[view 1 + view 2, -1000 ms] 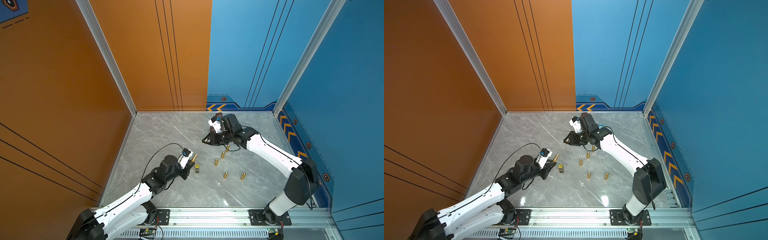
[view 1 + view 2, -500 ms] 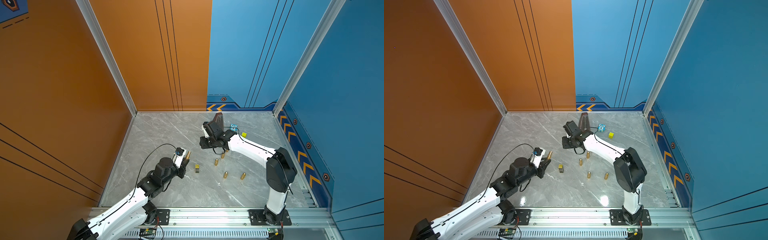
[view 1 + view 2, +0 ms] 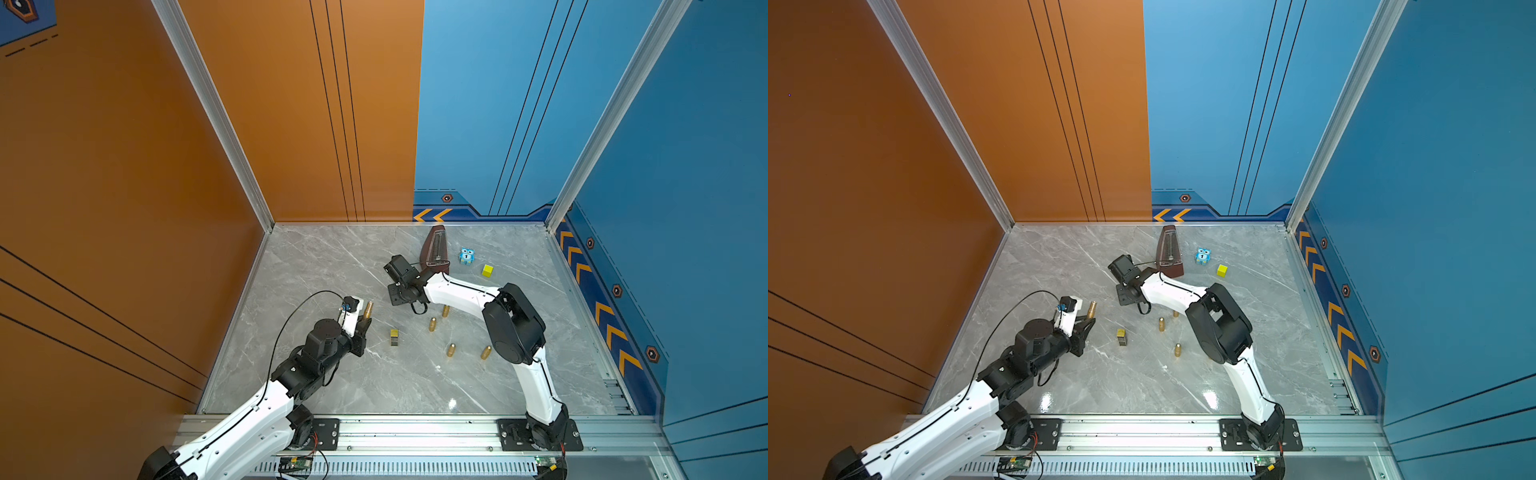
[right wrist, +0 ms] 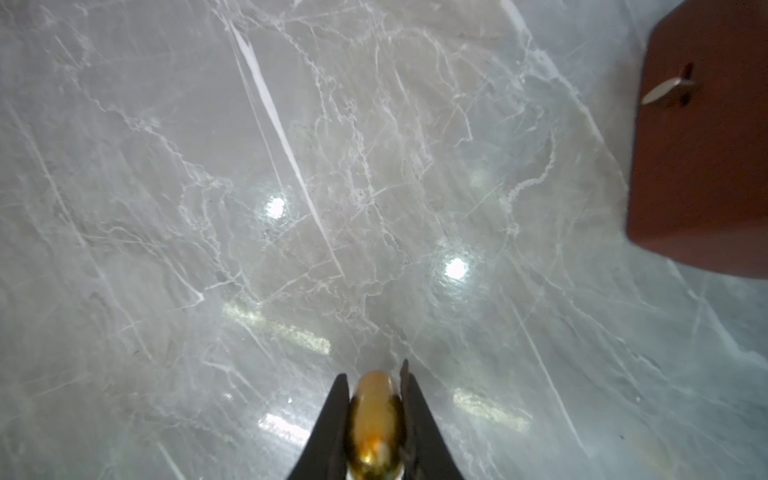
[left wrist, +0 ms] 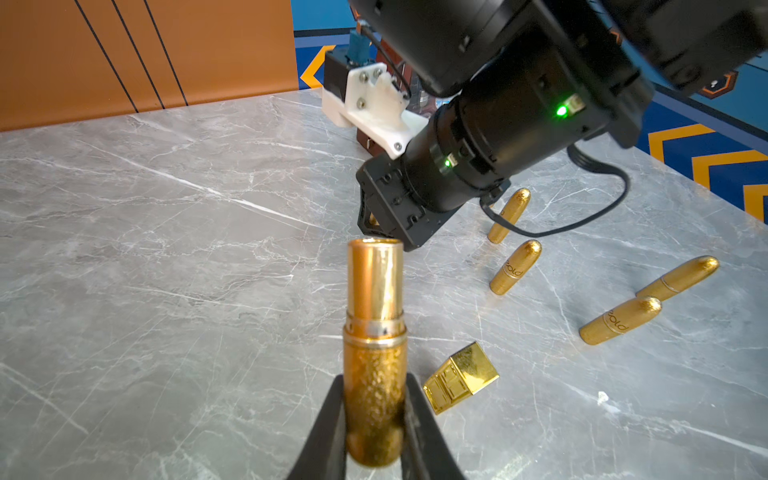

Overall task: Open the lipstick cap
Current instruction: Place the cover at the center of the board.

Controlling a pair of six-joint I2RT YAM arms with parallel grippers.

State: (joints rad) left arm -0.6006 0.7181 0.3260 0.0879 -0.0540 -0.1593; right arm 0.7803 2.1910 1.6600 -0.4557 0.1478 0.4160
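- Lipstick (image 5: 374,353), gold and uncapped. Its rough, glittery lower half is pinched firmly between the fingers of the left gripper (image 5: 374,386). Its smooth, open-ended tube sticks straight out past the fingertips, above the grey marble tabletop (image 5: 166,249).
- The cap (image 4: 376,411) is a rounded gold piece, blurred in the right wrist view. It is clamped between the closed fingers of the right gripper (image 4: 374,374), with its domed end poking just beyond the fingertips.
- The two grippers are apart. The right gripper sits beyond the open end of the lipstick, and bare marble shows between them in both top views.
- Four bullet-shaped gold tubes (image 5: 515,268) rest on the tabletop, off to the side of the left gripper and near the right arm. The two closest to the left wrist camera carry the word "Gold" in dark script.
- A square gold case (image 5: 461,378) stands upright on the marble, near the left gripper's fingertips and clear of the lipstick.
- On the far side of the right gripper stand a brown metronome (image 3: 435,249), a small blue owl toy (image 3: 466,256) with what looks like the numeral 1 on its front, and a yellow cube (image 3: 487,270).
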